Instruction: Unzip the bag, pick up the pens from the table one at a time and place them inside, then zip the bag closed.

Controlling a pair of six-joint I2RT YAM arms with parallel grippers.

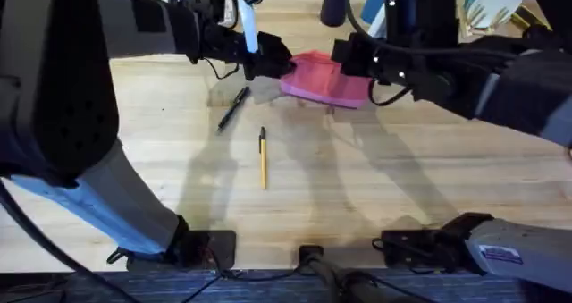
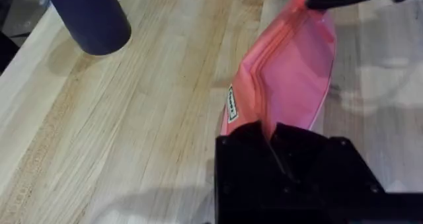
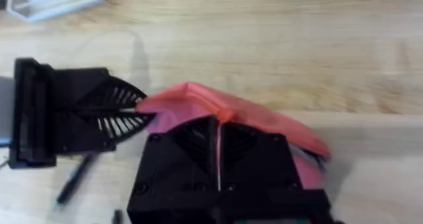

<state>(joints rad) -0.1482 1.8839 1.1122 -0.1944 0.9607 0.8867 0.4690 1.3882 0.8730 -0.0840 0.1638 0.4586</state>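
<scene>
2 claws on the soft pink fabric pouch at the far side of the light wooden plank counter: my left claw pinched on one end, my right claw clamped on the top edge near the middle. Black pen and yellow-tan pen lie nearer, untouched.

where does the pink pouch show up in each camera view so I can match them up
Overhead: the pink pouch lies at the far middle of the table, between the left gripper and the right gripper.
Left wrist: it runs up from the left gripper toward the other gripper.
Right wrist: it sits between both grippers.
Shared landmark: the left gripper pinching the pouch's end.
</scene>
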